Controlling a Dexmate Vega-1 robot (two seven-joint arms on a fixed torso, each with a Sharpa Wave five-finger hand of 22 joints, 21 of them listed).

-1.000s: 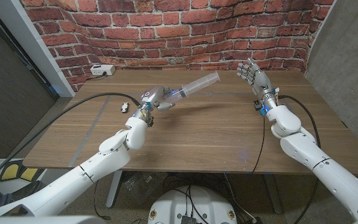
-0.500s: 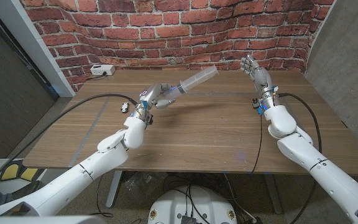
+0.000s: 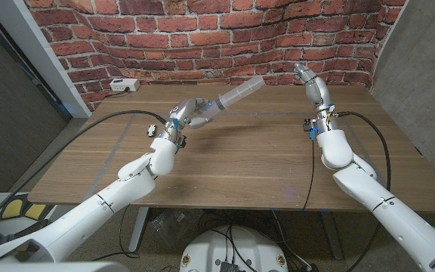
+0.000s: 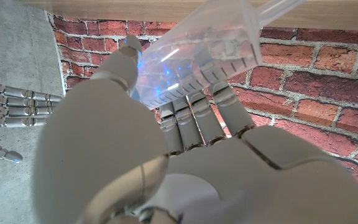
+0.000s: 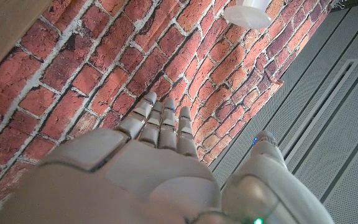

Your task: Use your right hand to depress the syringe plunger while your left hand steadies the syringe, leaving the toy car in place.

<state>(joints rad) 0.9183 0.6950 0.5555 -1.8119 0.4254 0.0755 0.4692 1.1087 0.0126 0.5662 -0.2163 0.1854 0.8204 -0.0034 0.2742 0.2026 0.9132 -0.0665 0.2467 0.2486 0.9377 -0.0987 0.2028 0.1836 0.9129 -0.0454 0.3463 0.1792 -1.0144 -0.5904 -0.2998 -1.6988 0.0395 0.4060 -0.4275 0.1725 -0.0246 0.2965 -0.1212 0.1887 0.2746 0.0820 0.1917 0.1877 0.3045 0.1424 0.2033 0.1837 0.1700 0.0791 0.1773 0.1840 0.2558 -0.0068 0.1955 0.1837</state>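
Left robot hand (image 3: 181,114) holds the syringe (image 3: 231,97) lifted above the wooden surface (image 3: 248,159), fingers wrapped round the nozzle end, barrel tilted up and pointing toward the right side. In the left wrist view the fingers (image 4: 194,118) curl onto the clear barrel (image 4: 197,53), thumb on the other side. Right robot hand (image 3: 308,80) is raised off the surface near the back right, holding nothing, fingers straight and held close together (image 5: 160,124) in the right wrist view; it is apart from the syringe's free end, no contact. Toy car (image 3: 152,129) sits on the surface just beside the left wrist, on the left side, small and white with black parts, detail hard to tell. White power strip (image 3: 124,85) at the back left edge against the brick wall (image 3: 202,38). Black cables (image 3: 97,132) run over the surface to both arms.
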